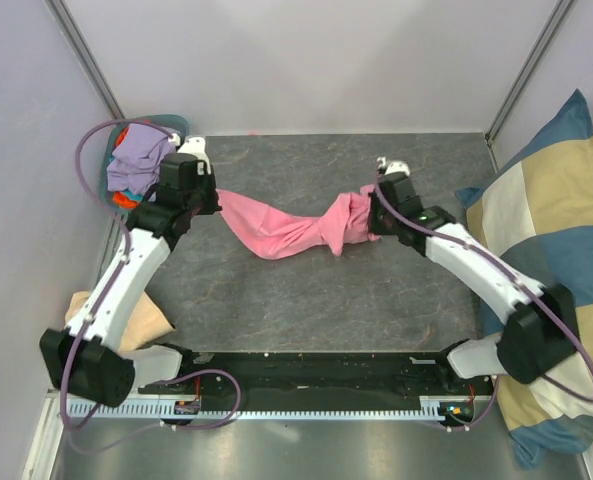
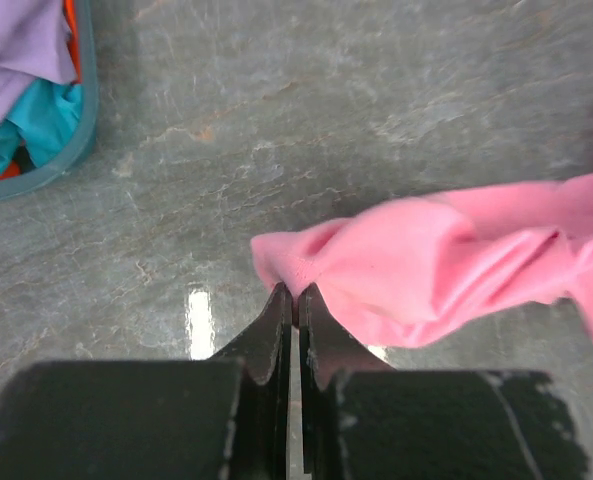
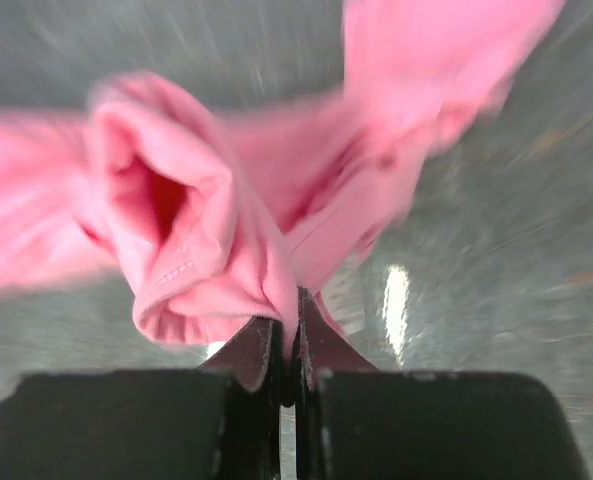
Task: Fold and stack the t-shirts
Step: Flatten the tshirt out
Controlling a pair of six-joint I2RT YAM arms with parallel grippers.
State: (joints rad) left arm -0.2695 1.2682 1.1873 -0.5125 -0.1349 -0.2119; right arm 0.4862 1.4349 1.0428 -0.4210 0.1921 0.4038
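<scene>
A bright pink t-shirt (image 1: pixel 291 230) hangs bunched and twisted between my two grippers above the grey table. My left gripper (image 1: pixel 214 197) is shut on its left end; in the left wrist view the jaws (image 2: pixel 294 292) pinch a fold of the pink t-shirt (image 2: pixel 426 265). My right gripper (image 1: pixel 373 222) is shut on the right end, and in the right wrist view its jaws (image 3: pixel 291 305) clamp a gathered fold of the pink t-shirt (image 3: pixel 196 230) beside a sleeve opening. More t-shirts (image 1: pixel 139 158), lavender, teal and orange, lie heaped in a teal basket (image 1: pixel 104 180) at the back left.
A large blue-and-cream checked cushion (image 1: pixel 556 250) leans along the right side. A tan cloth (image 1: pixel 146 325) lies under the left arm near the front left. The teal basket (image 2: pixel 71 150) shows at the left wrist view's upper left. Walls close the back and sides.
</scene>
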